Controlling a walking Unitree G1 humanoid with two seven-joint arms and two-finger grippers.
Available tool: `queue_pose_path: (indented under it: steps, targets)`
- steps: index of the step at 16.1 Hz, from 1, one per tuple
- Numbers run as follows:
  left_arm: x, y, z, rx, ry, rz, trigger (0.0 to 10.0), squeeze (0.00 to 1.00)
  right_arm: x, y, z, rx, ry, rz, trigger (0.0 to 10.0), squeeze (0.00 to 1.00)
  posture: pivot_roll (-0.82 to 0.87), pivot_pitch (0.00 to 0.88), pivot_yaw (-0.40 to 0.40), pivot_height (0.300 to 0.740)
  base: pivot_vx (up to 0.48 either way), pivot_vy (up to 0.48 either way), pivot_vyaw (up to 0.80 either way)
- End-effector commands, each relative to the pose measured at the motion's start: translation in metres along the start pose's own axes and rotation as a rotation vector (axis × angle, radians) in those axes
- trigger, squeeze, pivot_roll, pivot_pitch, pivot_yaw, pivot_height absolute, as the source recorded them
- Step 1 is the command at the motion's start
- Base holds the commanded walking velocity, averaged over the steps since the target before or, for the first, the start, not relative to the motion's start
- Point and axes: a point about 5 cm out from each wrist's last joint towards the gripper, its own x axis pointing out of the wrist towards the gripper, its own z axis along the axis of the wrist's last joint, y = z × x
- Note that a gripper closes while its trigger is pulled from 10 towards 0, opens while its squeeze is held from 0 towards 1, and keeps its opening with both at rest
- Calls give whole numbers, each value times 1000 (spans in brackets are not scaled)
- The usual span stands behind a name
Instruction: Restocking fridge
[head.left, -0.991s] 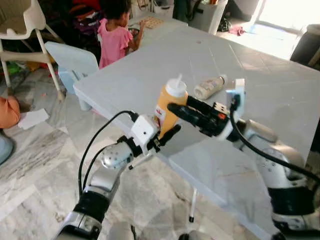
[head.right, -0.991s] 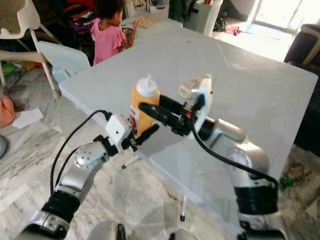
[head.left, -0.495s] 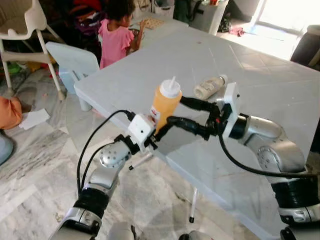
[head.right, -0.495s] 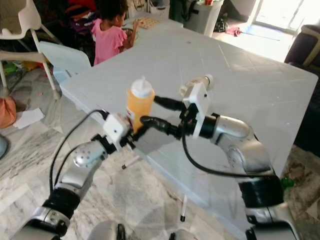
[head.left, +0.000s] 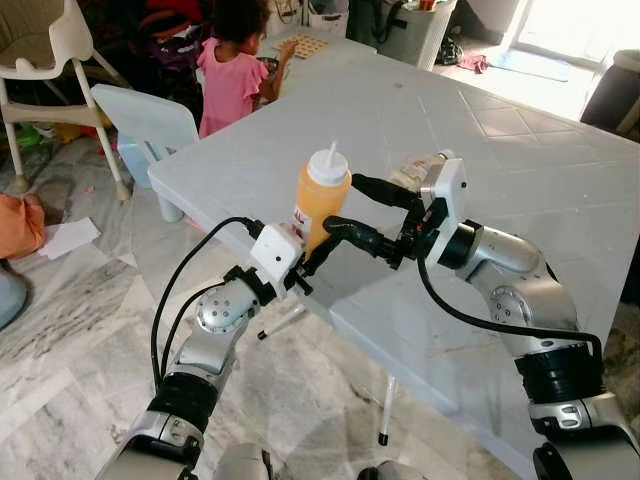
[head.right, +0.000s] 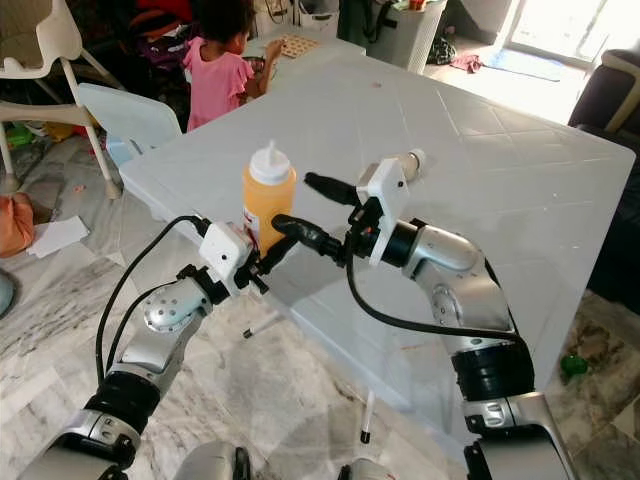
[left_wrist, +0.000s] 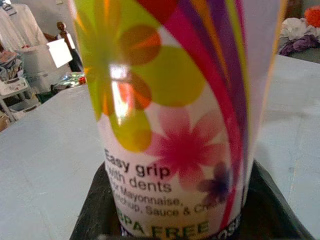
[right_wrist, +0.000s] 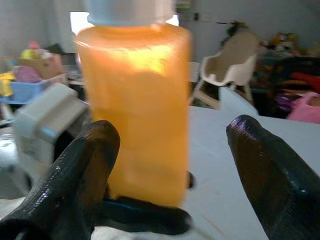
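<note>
Since the earlier frame the right gripper (head.left: 358, 206) has turned — fingers wide. At frame centre the orange squeeze bottle (head.left: 320, 196) is clamped by the left gripper (head.left: 305, 268) — toppling is risked if bumped.

Orange sauce bottle (head.left: 320, 205), white cap; label flowers pink, yellow, green. Bench (head.left: 520, 160) pale grey. Gripper fingers (right_wrist: 87, 165) black.

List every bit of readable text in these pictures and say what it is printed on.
On the flowered label of the orange plastic squeeze bottle with the white cap:
"Easy grip"
"with dents"
"Mayonnaise,", first word cut off
"...chup, Sauce & Cre...", partly hidden
"...PA FREE", start cut off
The small white bottle lying on the table: too small to read.
</note>
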Motion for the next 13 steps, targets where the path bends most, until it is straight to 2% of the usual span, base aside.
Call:
queue_pose_path:
  steps: [1, 4, 6, 8, 13]
  targets:
    - [6, -3, 4, 21, -15, -35, 0, 0, 5, 3, 13, -33, -30, 66, 10000, 0, 19, 0, -3, 740, 0, 0, 0]
    - [6, -9, 2, -3, -12, -60, 1843, 0, 5, 2, 17, -24, -38, 117, 10000, 0, 19, 0, -3, 740, 0, 0, 0]
    - [6, -11, 2, 1, -14, -77, 1882, 0, 6, 0, 19, -31, -48, 101, 10000, 0, 19, 0, -3, 740, 0, 0, 0]
    - [7, -19, 3, -13, -21, -118, 2549, 0, 12, -3, 20, -51, -62, 81, 10000, 0, 16, 0, -1, 740, 0, 0, 0]
    - [8, -27, 3, -16, -30, -135, 2588, 0, 22, -8, 22, -76, -72, 65, 10000, 0, 20, 0, -6, 740, 0, 0, 0]
